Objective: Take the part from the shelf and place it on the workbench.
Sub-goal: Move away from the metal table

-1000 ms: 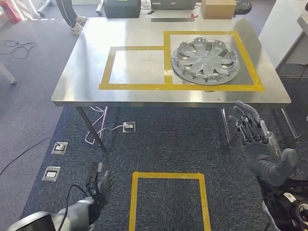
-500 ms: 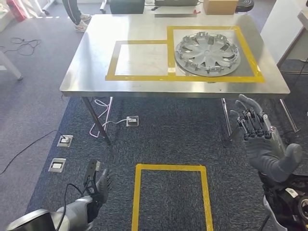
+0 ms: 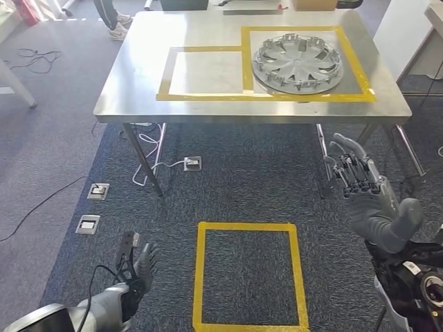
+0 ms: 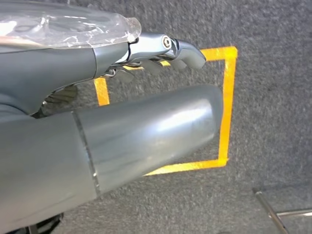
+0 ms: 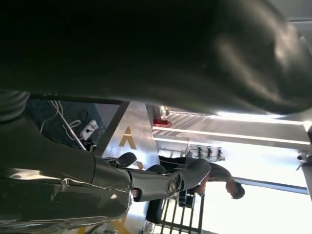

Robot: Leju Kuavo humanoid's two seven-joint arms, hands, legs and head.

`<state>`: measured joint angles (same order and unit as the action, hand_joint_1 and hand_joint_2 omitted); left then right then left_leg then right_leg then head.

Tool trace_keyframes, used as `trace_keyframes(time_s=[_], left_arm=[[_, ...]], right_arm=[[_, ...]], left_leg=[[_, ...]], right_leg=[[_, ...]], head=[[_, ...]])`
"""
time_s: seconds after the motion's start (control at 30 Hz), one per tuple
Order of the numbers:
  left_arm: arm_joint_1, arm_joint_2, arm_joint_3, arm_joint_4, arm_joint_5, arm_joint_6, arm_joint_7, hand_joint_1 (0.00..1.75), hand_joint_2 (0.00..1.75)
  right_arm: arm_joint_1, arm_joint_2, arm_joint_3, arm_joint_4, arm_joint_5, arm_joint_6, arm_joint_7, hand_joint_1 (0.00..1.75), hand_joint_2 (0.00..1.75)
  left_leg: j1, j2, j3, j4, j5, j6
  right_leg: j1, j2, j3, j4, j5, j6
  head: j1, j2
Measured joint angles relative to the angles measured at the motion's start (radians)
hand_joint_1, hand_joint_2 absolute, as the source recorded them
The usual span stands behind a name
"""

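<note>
The part (image 3: pixel 297 63) lies on the far-right tabletop (image 3: pixel 136 76); left robot hand (image 3: pixel 140 266) and right robot hand (image 3: pixel 368 197) hang released, fingers spread, holding nothing.

no readable text, labels, brands or numbers on anything in view

Below me lies dark grey carpet (image 3: pixel 62 138) with a yellow tape square (image 3: pixel 250 275) marked on it, and ahead stands a steel worktop (image 3: pixel 136 76) on slanted metal legs, its surface outlined with two yellow tape rectangles (image 3: pixel 209 72). Floor sockets (image 3: pixel 98 191) sit in the carpet to my left, with white cables (image 3: pixel 151 155) trailing under the worktop and a dark cable (image 3: pixel 37 59) lying further off. Bright daylight falls across the far floor, where a person's shoes (image 3: pixel 118 24) show beyond the worktop.
</note>
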<state>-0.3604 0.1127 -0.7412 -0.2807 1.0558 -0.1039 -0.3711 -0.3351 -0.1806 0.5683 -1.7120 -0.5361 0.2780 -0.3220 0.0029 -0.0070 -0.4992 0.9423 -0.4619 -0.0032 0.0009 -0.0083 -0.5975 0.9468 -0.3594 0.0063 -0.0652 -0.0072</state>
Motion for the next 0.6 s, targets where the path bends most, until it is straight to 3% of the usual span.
trace_keyframes(time_s=[0.07, 0.13, 0.2, 0.23, 0.27, 0.3, 0.37, 0.43, 0.53, 0.6], left_arm=[[0.004, 0.001, 0.000, 0.000, 0.001, -0.001, 0.000, 0.00, 0.00], [0.005, 0.002, 0.000, 0.000, 0.002, -0.001, -0.001, 0.00, 0.00], [0.007, 0.003, 0.000, 0.000, 0.002, -0.001, -0.002, 0.00, 0.00], [0.010, 0.004, 0.000, 0.000, 0.002, -0.001, -0.003, 0.00, 0.00], [0.013, 0.004, 0.000, 0.000, 0.002, -0.001, -0.005, 0.00, 0.00], [0.015, 0.004, 0.000, 0.000, 0.003, -0.001, -0.007, 0.00, 0.00], [0.020, 0.004, 0.000, 0.000, 0.003, -0.002, -0.012, 0.00, 0.00], [0.021, 0.004, 0.000, 0.000, 0.002, -0.002, -0.015, 0.00, 0.00], [0.023, 0.006, 0.000, 0.000, -0.004, -0.001, -0.018, 0.00, 0.00], [0.024, 0.006, 0.000, 0.000, -0.009, 0.002, -0.018, 0.00, 0.00]], right_arm=[[0.000, 0.000, 0.000, 0.006, 0.002, 0.001, -0.002, 0.00, 0.00], [-0.001, 0.000, 0.000, 0.012, 0.002, 0.003, -0.005, 0.00, 0.00], [-0.001, 0.000, 0.000, 0.019, 0.002, 0.005, -0.007, 0.00, 0.00], [-0.001, 0.000, 0.000, 0.022, 0.003, 0.006, -0.007, 0.00, 0.00], [-0.001, 0.000, 0.000, 0.026, 0.004, 0.005, -0.007, 0.00, 0.00], [-0.002, 0.000, 0.000, 0.028, 0.005, 0.005, -0.007, 0.00, 0.00], [-0.004, 0.000, 0.000, 0.032, 0.008, 0.001, -0.007, 0.00, 0.00], [-0.007, 0.000, -0.001, 0.033, 0.012, -0.003, -0.007, 0.00, 0.00], [-0.007, 0.000, -0.001, 0.033, 0.025, -0.015, -0.004, 0.00, 0.00], [-0.004, 0.000, -0.002, 0.030, 0.033, -0.024, -0.001, 0.00, 0.00]], left_leg=[[0.002, 0.003, -0.010, -0.004, 0.014, 0.014], [0.005, 0.007, -0.023, -0.008, 0.030, 0.028], [0.004, 0.007, -0.041, -0.007, 0.046, 0.033], [0.004, 0.007, -0.051, -0.007, 0.054, 0.032], [0.004, 0.007, -0.061, -0.006, 0.061, 0.031], [0.005, 0.007, -0.070, -0.005, 0.069, 0.028], [0.005, 0.006, -0.086, -0.002, 0.080, 0.021], [0.003, 0.006, -0.096, 0.000, 0.091, 0.010], [0.002, 0.007, -0.109, 0.004, 0.106, -0.009], [0.003, 0.007, -0.133, 0.050, 0.069, -0.018]], right_leg=[[-0.003, 0.003, -0.014, 0.022, -0.021, 0.010], [-0.007, 0.006, -0.047, 0.114, -0.104, 0.020], [-0.010, 0.006, -0.081, 0.251, -0.186, 0.028], [-0.012, 0.006, -0.084, 0.295, -0.200, 0.031], [-0.013, 0.006, -0.072, 0.305, -0.193, 0.033], [-0.014, 0.006, -0.041, 0.276, -0.170, 0.033], [-0.014, 0.006, 0.057, 0.136, -0.124, 0.029], [-0.010, 0.008, 0.127, 0.024, -0.116, 0.022], [-0.009, 0.009, 0.132, -0.010, -0.118, 0.007], [-0.013, 0.007, 0.122, -0.016, -0.105, -0.008]], head=[[0.003, 0.000], [0.009, 0.000], [0.013, 0.000], [0.014, 0.000], [0.015, 0.000], [0.015, 0.000], [0.015, 0.000], [0.015, 0.000], [0.014, 0.000], [0.010, 0.000]])
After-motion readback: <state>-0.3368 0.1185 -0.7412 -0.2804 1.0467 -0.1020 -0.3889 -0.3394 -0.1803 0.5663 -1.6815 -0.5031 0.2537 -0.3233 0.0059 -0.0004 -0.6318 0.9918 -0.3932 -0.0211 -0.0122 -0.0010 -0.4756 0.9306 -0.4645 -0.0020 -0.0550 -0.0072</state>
